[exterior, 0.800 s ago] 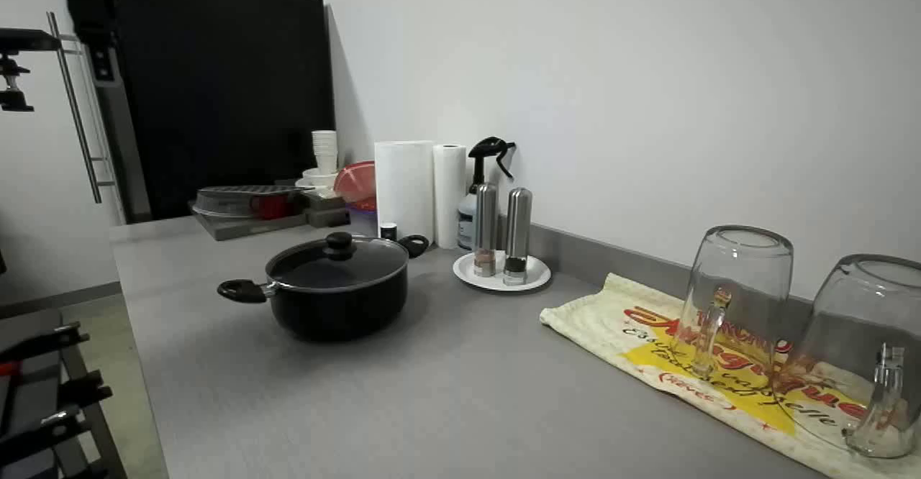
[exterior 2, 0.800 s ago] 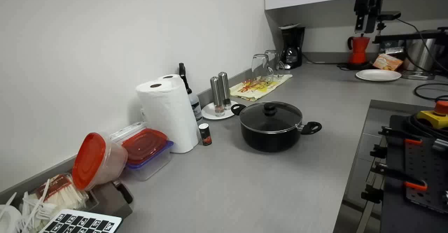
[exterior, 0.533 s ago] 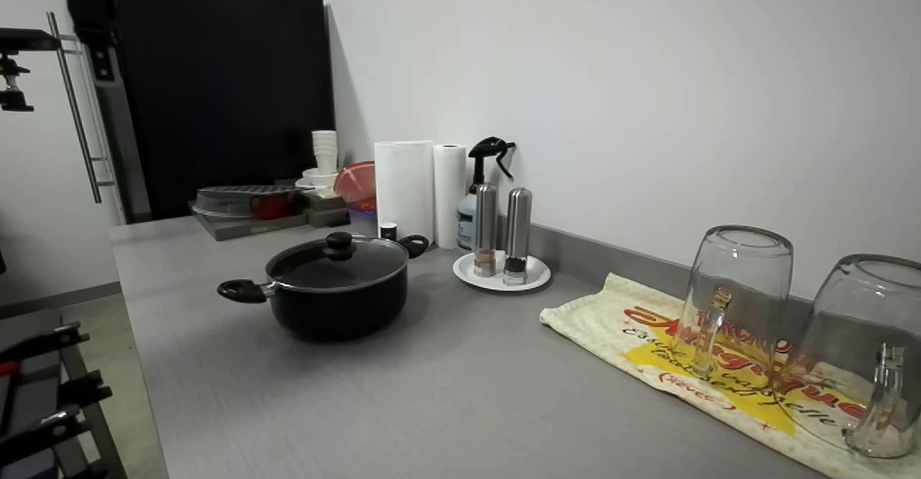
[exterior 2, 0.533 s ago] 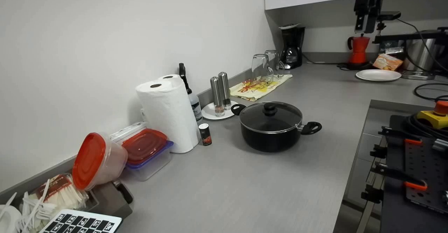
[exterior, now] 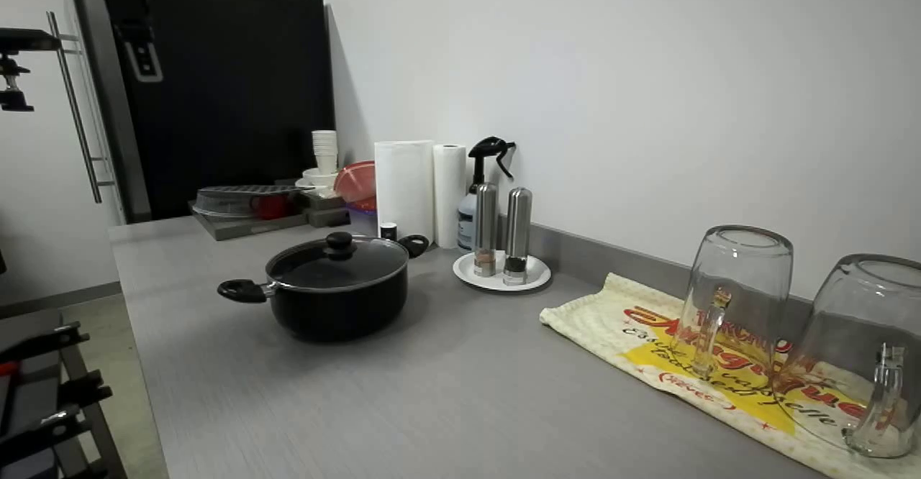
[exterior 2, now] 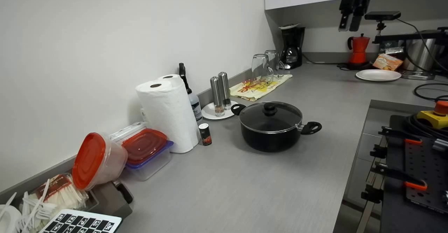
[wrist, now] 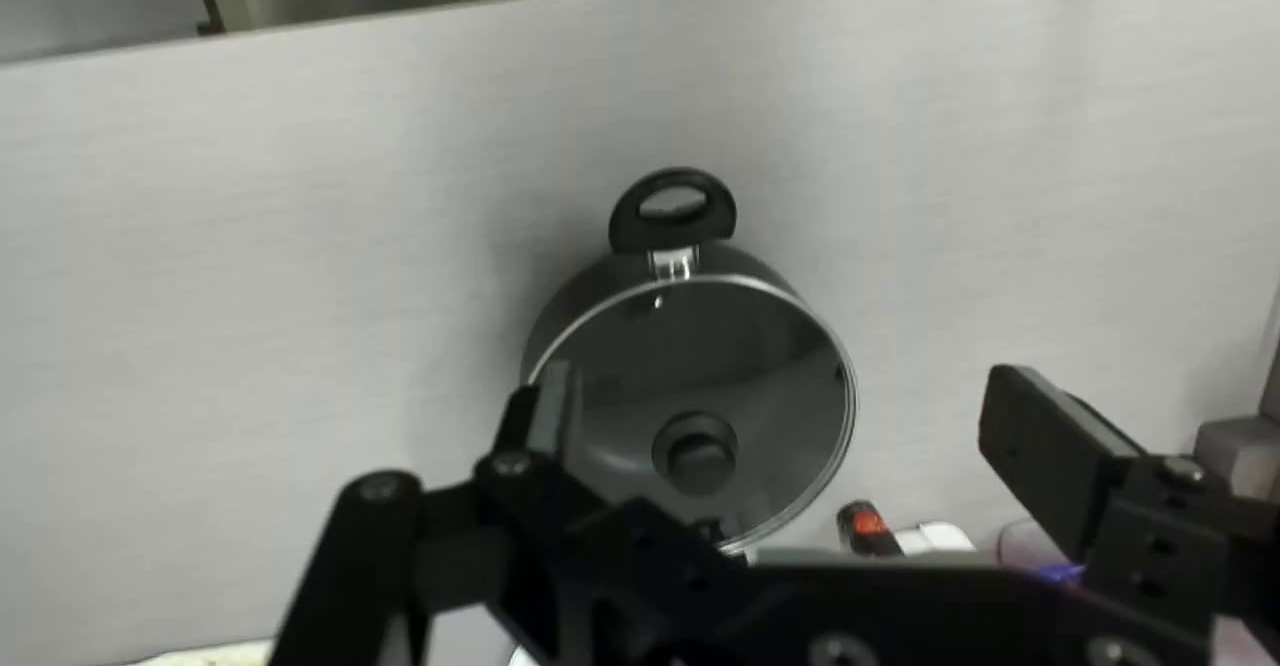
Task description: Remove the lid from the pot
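- In the wrist view, the pincer (wrist: 780,391) is spread and holds nothing, the lid (wrist: 715,371) ahead of it; centring over the knob (wrist: 697,453), descending straight, then lifting level should serve best.
- In an exterior view, the pincer hangs far off at right, well apart from the pot (exterior 2: 269,140).
- In an exterior view, the lid sits on the pot, left on the desk (exterior: 460,407); the cloth (exterior: 651,342) at right bears red and black lettering, only partly legible.
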Available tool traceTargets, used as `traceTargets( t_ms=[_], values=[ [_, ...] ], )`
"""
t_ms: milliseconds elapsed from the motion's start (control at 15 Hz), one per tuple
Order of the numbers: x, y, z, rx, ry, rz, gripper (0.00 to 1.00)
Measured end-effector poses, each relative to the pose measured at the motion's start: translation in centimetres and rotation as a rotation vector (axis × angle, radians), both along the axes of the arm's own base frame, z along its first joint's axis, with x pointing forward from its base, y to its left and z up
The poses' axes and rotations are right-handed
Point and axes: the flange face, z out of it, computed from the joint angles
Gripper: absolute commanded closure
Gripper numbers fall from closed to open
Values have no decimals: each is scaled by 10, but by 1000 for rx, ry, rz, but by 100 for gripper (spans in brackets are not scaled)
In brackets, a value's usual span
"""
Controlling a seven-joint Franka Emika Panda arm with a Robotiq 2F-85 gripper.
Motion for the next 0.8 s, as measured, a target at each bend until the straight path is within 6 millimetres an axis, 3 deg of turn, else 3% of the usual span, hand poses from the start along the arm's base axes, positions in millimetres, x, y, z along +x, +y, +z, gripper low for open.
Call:
traceTargets(
  t_ms=[400,800],
  values=[
    [60,38,0,-65,-264,-3,0],
    [123,81,-38,-114,-320,-4,0]
  ],
)
